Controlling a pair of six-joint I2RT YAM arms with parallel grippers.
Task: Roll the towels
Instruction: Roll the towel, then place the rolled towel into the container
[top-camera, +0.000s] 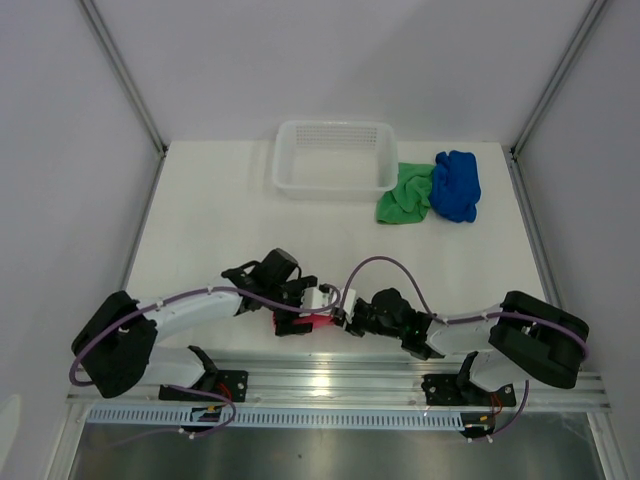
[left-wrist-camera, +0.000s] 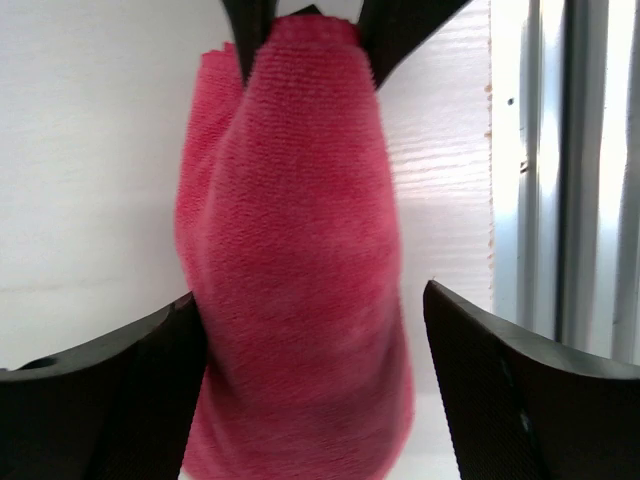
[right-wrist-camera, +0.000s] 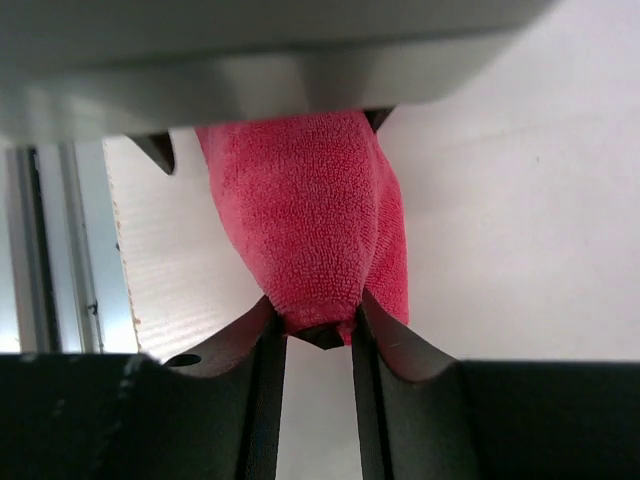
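Observation:
The pink towel (top-camera: 305, 322) lies rolled up near the table's front edge, between my two grippers. My left gripper (left-wrist-camera: 310, 295) is open, with its jaws wide around the roll (left-wrist-camera: 300, 280) and a gap on the right side. My right gripper (right-wrist-camera: 318, 315) is shut on the narrow end of the pink towel (right-wrist-camera: 310, 230); its dark fingers (left-wrist-camera: 250, 30) show at the top of the left wrist view. In the top view the left gripper (top-camera: 308, 300) and right gripper (top-camera: 345, 318) face each other. The green towel (top-camera: 404, 195) and blue towel (top-camera: 457, 185) lie crumpled at the back right, touching.
A white mesh basket (top-camera: 335, 180) stands at the back centre, just left of the green towel. A metal rail (top-camera: 340, 380) runs along the front edge, right beside the roll. White walls enclose the table on three sides.

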